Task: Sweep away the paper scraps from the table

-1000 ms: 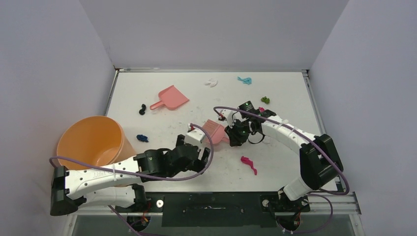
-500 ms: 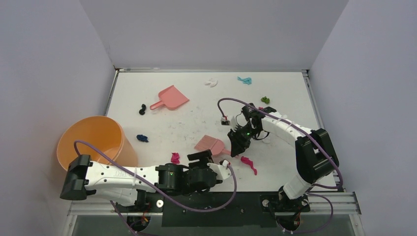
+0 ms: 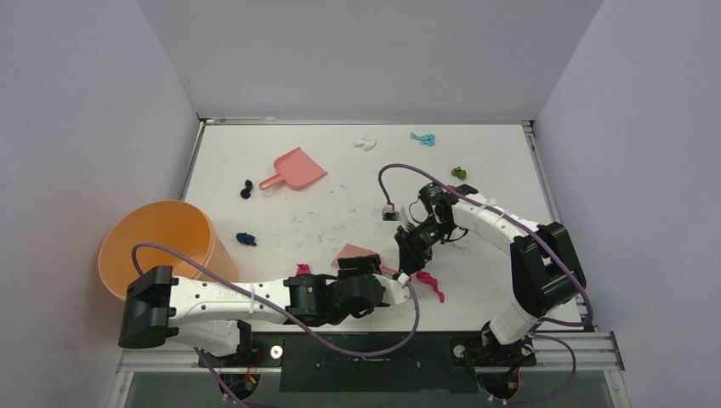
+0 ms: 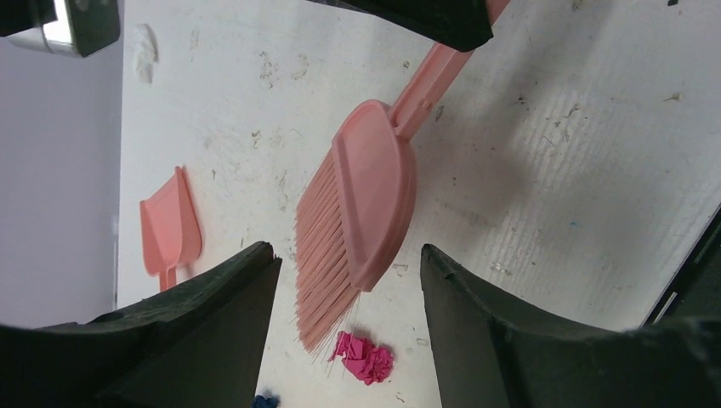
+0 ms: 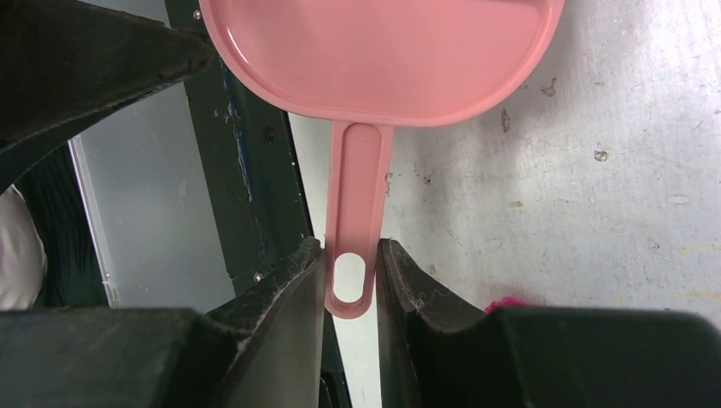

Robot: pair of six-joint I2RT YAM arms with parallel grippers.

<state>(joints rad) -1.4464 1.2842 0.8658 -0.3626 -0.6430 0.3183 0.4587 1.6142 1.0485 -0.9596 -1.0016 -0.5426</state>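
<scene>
Overhead, the left arm lies low, stretched rightward along the near edge of the table (image 3: 510,161). The left end effector (image 3: 401,289) sits near a magenta scrap (image 3: 430,284). The right arm rises to its elbow, then reaches in toward the table centre with the wrist pitched down. The right end effector (image 3: 408,257) is at the handle end of the pink brush (image 3: 355,253). The paper scraps (image 3: 303,269) are scattered over the table:
- magenta beside the brush
- dark blue near the orange bucket (image 3: 161,242)
- black beside the pink dustpan (image 3: 295,168)
- white, teal and green toward the far edge

In the left wrist view, the fingers (image 4: 195,340) are spread wide and hold nothing. The brush shows between them, with one magenta piece just beside the bristle tips.

In the right wrist view, the fingers (image 5: 272,297) are drawn in narrow on the brush handle, touching it on both sides.
</scene>
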